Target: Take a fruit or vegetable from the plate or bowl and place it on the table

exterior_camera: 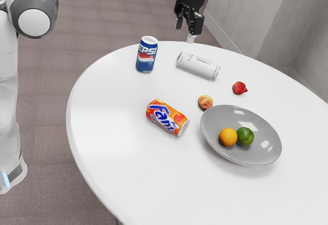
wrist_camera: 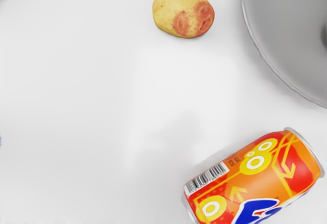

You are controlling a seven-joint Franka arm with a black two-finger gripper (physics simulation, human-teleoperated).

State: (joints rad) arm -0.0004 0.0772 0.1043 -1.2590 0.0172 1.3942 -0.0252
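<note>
My gripper [exterior_camera: 188,26] hangs past the table's far edge in the exterior view, its two dark fingers apart, well away from the food. A grey bowl [exterior_camera: 259,150] holds an orange [exterior_camera: 228,137] and a green lime [exterior_camera: 245,136], side by side. Outside it on the table lie a yellow-red potato [exterior_camera: 205,102] and a small red fruit or vegetable [exterior_camera: 239,87]. The wrist view has the potato [wrist_camera: 183,12] near part of the bowl [wrist_camera: 286,35]; the orange cannot be made out there.
On the round white table [exterior_camera: 113,148], a Fanta can [exterior_camera: 167,118] lies near the bowl. Farther back, a Pepsi can [exterior_camera: 146,54] stands upright and a white can [exterior_camera: 198,65] lies on its side. The Fanta can [wrist_camera: 255,178] also appears in the wrist view.
</note>
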